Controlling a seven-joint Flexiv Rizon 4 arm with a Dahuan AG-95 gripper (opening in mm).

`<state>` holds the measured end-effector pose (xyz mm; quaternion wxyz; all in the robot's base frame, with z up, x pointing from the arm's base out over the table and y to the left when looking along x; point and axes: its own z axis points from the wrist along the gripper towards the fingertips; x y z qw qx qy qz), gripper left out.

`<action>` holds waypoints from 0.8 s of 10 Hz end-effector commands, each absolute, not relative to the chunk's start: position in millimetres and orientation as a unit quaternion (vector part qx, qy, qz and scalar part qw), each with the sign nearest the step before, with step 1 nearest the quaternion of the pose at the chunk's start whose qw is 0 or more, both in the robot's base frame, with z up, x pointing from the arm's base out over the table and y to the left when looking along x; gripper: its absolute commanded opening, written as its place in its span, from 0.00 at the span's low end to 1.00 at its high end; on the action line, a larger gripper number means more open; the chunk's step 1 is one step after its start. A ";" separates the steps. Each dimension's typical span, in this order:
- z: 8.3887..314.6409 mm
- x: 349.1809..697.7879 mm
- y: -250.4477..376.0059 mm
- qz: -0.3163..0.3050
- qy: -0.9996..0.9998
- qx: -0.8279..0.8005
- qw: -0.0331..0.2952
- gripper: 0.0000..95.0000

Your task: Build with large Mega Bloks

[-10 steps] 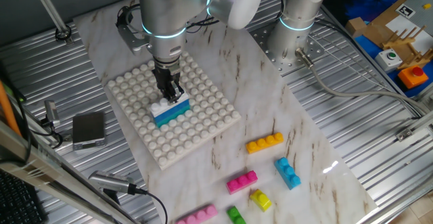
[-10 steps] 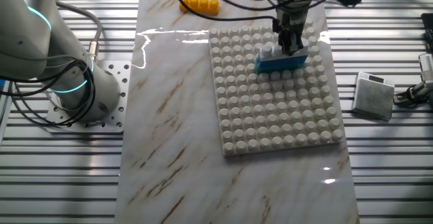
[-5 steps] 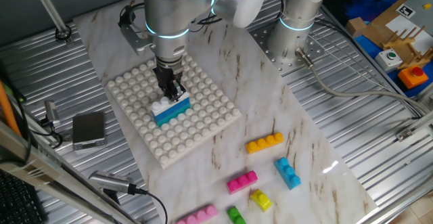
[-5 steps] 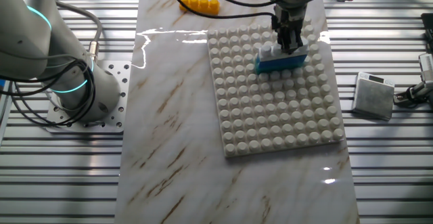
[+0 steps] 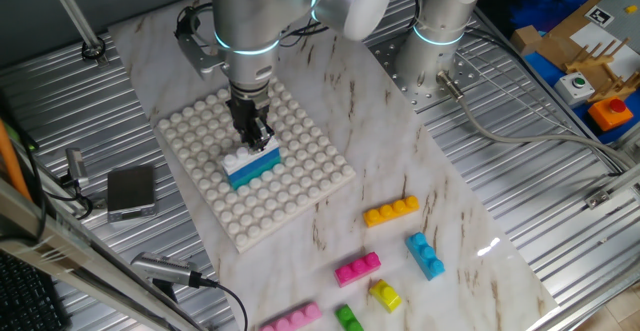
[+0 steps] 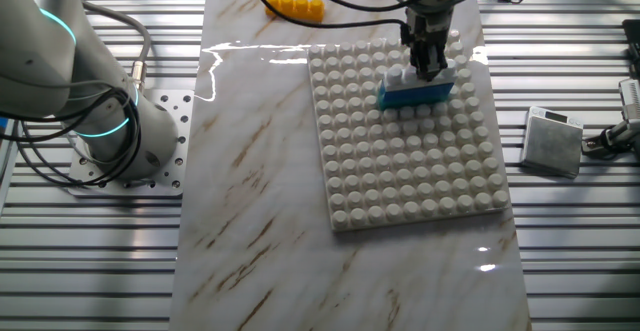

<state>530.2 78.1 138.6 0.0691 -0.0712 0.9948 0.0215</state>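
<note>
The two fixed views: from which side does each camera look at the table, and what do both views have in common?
One fixed view: high, across the table from the arm's base, facing it; it shows the arm, the end effector and loose bricks such as the orange brick near the camera.
The other fixed view: high, from the opposite side; the base stands at its left, the end effector at the top.
Shared: the white baseplate, the teal brick, the orange brick.

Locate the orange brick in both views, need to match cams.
One fixed view: orange brick lies lower centre-right on the marble, right of the baseplate.
The other fixed view: orange brick at the top edge, up-left of the baseplate.
Shared landmark: the blue brick on the baseplate, under the hand.
</note>
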 end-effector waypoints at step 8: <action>165.1 526.0 81.2 0.017 0.994 -0.083 0.065 0.00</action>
